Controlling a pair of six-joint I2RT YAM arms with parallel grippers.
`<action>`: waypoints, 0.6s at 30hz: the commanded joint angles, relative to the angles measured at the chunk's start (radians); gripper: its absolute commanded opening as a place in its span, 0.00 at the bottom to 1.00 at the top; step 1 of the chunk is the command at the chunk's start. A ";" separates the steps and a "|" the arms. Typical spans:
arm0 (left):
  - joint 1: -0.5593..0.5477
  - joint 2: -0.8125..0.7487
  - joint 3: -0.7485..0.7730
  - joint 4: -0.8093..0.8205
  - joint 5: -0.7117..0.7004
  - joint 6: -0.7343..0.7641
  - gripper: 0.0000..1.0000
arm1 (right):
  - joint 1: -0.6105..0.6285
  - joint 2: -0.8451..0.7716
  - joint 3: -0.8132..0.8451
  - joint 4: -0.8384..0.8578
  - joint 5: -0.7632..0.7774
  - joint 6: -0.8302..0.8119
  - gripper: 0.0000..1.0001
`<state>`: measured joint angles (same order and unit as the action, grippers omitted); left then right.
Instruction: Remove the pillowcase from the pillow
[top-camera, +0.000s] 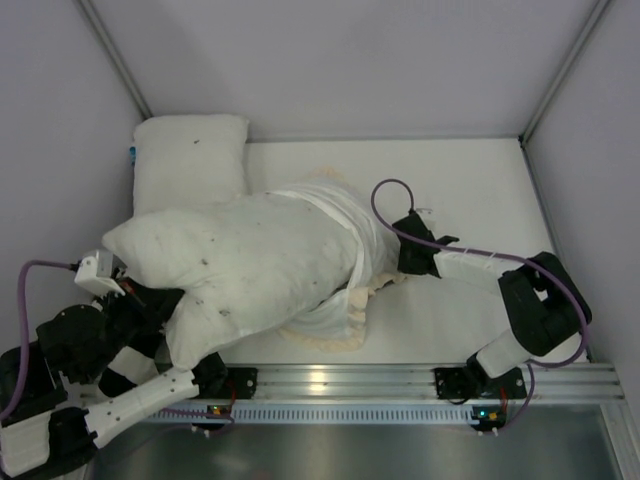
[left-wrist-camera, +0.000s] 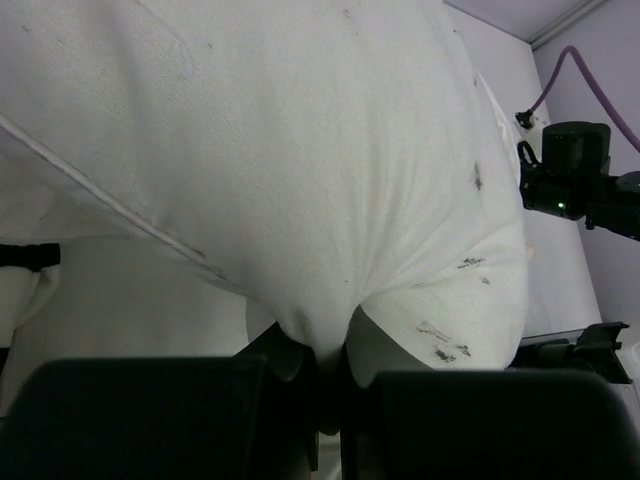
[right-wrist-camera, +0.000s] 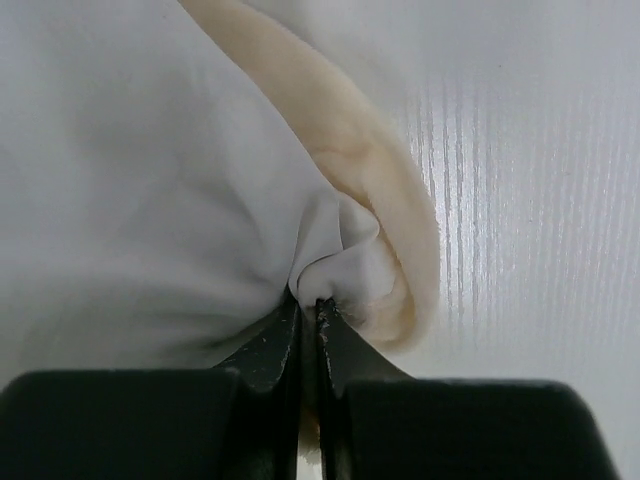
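White spare pillow (top-camera: 190, 160) beside pillow (top-camera: 250, 265), pillowcase (top-camera: 345, 218) bunched

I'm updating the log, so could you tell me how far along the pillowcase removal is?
Done: most of the pillow lies bare. In hand: the left fingers pinch the pillow, the right fingers pinch the pillowcase, bunched over its right end. Left: pulling that last end free.
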<state>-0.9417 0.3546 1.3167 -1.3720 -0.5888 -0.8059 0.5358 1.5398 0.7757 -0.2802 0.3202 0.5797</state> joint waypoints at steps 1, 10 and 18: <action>-0.005 0.014 0.081 0.065 -0.008 0.017 0.00 | -0.025 0.039 0.019 0.010 -0.015 0.006 0.00; -0.037 0.000 0.305 -0.031 -0.077 0.002 0.00 | -0.192 -0.133 0.045 -0.048 0.025 -0.040 0.00; -0.094 -0.058 0.473 -0.121 -0.160 -0.062 0.00 | -0.543 -0.253 0.177 -0.157 -0.047 -0.162 0.00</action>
<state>-1.0225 0.3454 1.7084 -1.4754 -0.6155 -0.8356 0.1303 1.3434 0.8772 -0.3889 0.2199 0.4984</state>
